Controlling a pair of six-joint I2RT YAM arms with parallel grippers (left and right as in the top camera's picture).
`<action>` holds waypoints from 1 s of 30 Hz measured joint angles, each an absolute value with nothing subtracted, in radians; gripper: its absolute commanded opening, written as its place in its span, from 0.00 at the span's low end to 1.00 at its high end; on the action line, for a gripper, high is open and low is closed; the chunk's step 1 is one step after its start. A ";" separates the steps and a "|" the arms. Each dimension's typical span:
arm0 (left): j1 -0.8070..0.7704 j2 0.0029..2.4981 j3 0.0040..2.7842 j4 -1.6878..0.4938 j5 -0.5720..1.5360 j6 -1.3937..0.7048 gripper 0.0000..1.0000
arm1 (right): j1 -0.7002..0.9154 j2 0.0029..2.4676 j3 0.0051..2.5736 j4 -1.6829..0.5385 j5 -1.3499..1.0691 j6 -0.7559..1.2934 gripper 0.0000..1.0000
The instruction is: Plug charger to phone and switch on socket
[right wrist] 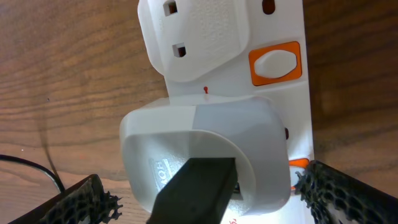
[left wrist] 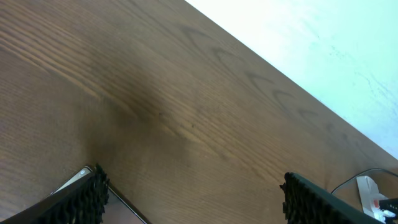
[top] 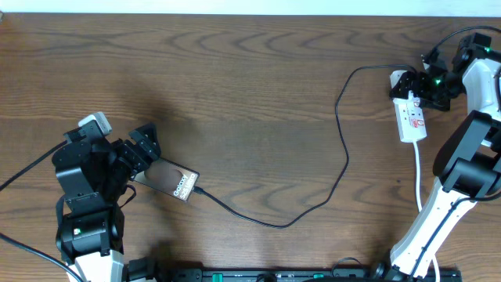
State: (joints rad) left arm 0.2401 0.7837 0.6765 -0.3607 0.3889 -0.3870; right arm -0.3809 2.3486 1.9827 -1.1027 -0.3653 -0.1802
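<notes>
Overhead: the socket (top: 412, 117) lies at the upper right of the frame, long axis running top to bottom. Its white cord (top: 419, 168) trails down toward the lower edge. The right gripper (right wrist: 204, 186) hangs directly over the strip's upper end. The left arm is far across the table (top: 235, 78), so we judge the switch is the right arm's job.

Right wrist view: fingers spread apart, holding nothing, straddling the white adapter (right wrist: 205, 149). The black end of the charger (right wrist: 196, 193) is pushed into it. Above the adapter in the frame sits an empty upper outlet (right wrist: 193, 37), white, with an orange switch (right wrist: 275, 63) just to its right. A second orange switch (right wrist: 300, 163) peeks out at the adapter's right flank, mostly hidden, close to the right-hand finger. We take that one as the adapter's own. The adapter body crowds it, so the press likely wants one fingertip coming in from the right.

The charger's cable loops from the socket's top end, down through mid-frame, and left to the phone (top: 168, 178) at lower left. Its tip meets the phone's right short edge and looks seated, though it is too small to confirm. The left gripper (left wrist: 194, 190) has its fingers wide apart, with the phone's edge beside the left-hand finger, not clamped.
</notes>
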 measured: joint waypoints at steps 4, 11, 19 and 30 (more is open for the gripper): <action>0.240 0.784 0.677 -0.361 0.389 -0.387 0.87 | -0.381 2.348 1.983 -1.102 -0.372 -0.181 0.99; 0.240 0.784 0.677 -0.363 0.389 -0.387 0.87 | -0.383 2.348 1.983 -1.110 -0.385 -0.181 0.99; 0.240 0.796 0.677 -0.365 0.389 -0.387 0.87 | -0.384 2.339 1.983 -1.138 -0.429 -0.181 0.99; 0.240 0.814 0.677 -0.380 0.386 -0.387 0.87 | -0.387 2.338 1.982 -1.146 -0.463 -0.180 0.99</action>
State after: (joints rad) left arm 0.2401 0.8139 0.6769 -0.3798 0.3862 -0.3870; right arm -0.3874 2.3383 1.9820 -1.1458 -0.4625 -0.1802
